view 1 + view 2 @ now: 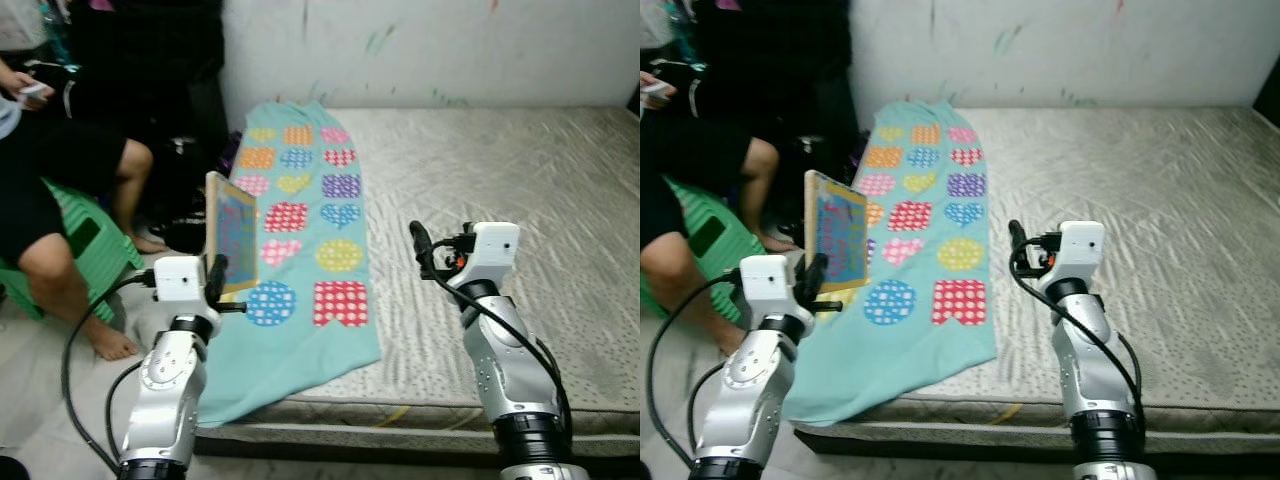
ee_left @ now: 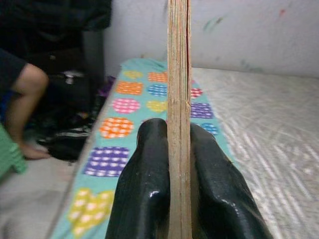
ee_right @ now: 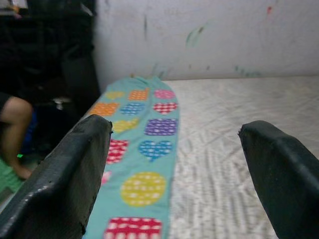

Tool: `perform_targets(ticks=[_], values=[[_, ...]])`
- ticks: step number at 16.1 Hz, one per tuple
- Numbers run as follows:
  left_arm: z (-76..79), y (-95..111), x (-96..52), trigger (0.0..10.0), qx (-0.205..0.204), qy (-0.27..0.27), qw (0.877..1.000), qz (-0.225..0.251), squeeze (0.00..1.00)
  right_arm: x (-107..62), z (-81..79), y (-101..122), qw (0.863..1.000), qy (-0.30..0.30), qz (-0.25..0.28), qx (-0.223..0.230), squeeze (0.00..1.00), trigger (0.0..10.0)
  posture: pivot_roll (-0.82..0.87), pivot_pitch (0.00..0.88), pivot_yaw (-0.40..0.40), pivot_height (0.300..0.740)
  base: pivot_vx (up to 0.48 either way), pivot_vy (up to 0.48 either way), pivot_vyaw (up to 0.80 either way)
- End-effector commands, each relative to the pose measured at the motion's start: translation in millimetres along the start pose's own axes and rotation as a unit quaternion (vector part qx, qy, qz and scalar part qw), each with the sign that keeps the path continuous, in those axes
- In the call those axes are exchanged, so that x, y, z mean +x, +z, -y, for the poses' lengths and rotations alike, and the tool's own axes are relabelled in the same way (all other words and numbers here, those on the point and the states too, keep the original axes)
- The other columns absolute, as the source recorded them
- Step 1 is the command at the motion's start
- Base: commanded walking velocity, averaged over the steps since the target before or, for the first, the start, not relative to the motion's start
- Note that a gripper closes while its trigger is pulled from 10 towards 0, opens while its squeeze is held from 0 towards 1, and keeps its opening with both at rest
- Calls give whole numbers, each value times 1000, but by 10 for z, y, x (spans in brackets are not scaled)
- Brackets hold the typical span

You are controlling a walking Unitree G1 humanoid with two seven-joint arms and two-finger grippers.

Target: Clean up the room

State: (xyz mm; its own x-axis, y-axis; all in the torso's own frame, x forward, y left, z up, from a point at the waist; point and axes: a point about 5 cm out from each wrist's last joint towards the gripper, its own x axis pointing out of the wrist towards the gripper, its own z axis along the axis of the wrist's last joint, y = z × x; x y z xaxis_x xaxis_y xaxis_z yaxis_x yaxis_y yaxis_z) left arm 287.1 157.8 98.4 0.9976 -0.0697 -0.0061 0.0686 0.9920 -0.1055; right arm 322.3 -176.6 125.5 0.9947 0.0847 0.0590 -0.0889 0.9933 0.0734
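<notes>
From the left eye view, a bare grey mattress lies low on the floor against a white wall marked with faint coloured scribbles. A teal blanket printed with dotted hearts, circles and squares runs lengthwise down the mattress's left part, its near end drooping over the edge. The left gripper holds a thin wood-framed board upright above the blanket's left edge, colourful face facing right. The right gripper hangs over the bare mattress just right of the blanket, holding nothing. At far left a person sits on a green plastic stool, bare feet on the pale floor, with dark bags heaped between the stool and the bed.

The right eye view gives the same layout, the board upright above the left gripper.

In the left wrist view, the board is seen edge-on, pinched tight between the two black fingers, with the blanket beyond.

In the right wrist view, the right gripper's fingers stand wide apart and empty, framing the blanket, the mattress and the wall.
</notes>
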Motion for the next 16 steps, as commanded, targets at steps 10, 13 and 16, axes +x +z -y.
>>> perform_targets(ticks=[10, 13, 16], values=[[-29, 109, 20, 10000, 8, 7, 1000, 29, 0, 57, -60, 50, 1000, 16, 10, -1, 0, 10000, -48, 0, 29, 740, 0, -345, 0], [-20, 103, 18, 10000, 7, 6, 1000, 28, 0, 53, -53, 38, 1000, 15, 8, -2, 0, 10000, -49, 0, 30, 740, 0, -352, 0], [-13, 110, 29, 10000, 7, 4, 1000, 29, 0, 55, -53, 39, 1000, 13, 9, -1, 0, 10000, -51, 0, 33, 740, 0, -350, 0]])
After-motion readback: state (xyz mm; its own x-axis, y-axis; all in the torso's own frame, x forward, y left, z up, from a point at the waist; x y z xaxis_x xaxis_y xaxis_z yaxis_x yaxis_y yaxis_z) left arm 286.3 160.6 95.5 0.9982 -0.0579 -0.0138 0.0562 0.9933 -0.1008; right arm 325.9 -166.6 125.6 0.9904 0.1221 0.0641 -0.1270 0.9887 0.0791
